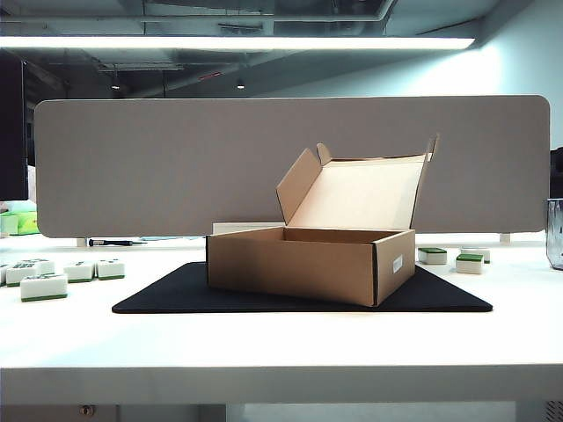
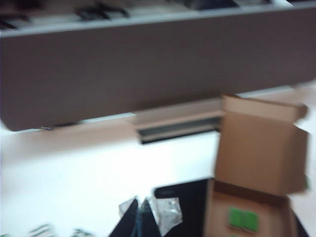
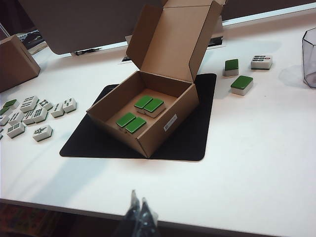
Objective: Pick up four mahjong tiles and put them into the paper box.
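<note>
The brown paper box [image 3: 164, 129] stands open on a black mat [image 3: 195, 140], lid flap raised. Several mahjong tiles lie green face up on its floor, in two pairs [image 3: 148, 103] [image 3: 131, 122]. My right gripper [image 3: 138, 195] is shut and empty, held back over the table's near edge, well away from the box. The left wrist view is blurred. There my left gripper [image 2: 141, 201] is shut with nothing between its fingers, above the mat's corner beside the box [image 2: 256, 148], and green tiles [image 2: 242, 217] show inside. The exterior view shows the box [image 1: 308, 264] but neither gripper.
Loose tiles lie in a group left of the mat [image 3: 29, 113] [image 1: 44, 286] and a few right of it [image 3: 242, 83] [image 1: 469, 262]. A clear container [image 3: 310, 54] stands at the far right. A grey partition [image 1: 290, 158] closes off the back of the table.
</note>
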